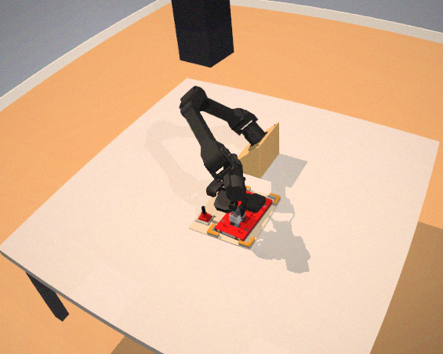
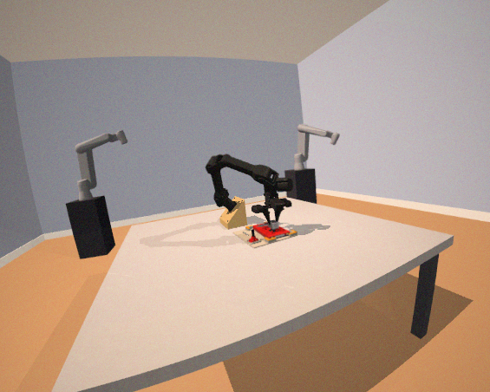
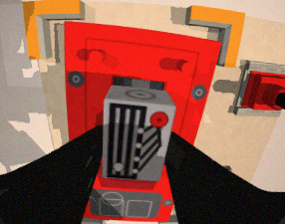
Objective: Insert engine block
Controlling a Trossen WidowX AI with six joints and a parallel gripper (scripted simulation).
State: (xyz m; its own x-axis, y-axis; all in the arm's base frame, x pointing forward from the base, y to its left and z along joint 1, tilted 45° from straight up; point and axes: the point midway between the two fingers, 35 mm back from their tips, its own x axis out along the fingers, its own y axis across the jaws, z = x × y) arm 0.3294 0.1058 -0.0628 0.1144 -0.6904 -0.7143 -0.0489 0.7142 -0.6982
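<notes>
The grey engine block (image 1: 234, 218) (image 2: 274, 225) (image 3: 135, 138) is between the fingers of my gripper (image 2: 273, 223) (image 3: 136, 135), which is shut on it. Its striped face with a red round mark faces the wrist camera. The red car body (image 1: 253, 223) (image 2: 265, 231) (image 3: 138, 44) lies flat under the block. Part of the dark opening (image 3: 142, 82) shows just beyond the block's far edge in the wrist view. The block hides the rest of the opening, so its depth there and the rib cannot be told. I cannot tell which way the slot side faces.
Orange corner brackets (image 1: 247, 242) (image 3: 234, 24) surround the car body on a tan board (image 3: 217, 133). A red piece with a black knob (image 1: 205, 216) (image 2: 252, 238) (image 3: 264, 91) stands beside the body. A yellow wedge mount (image 1: 268, 149) (image 2: 240, 219) stands at the arm's base.
</notes>
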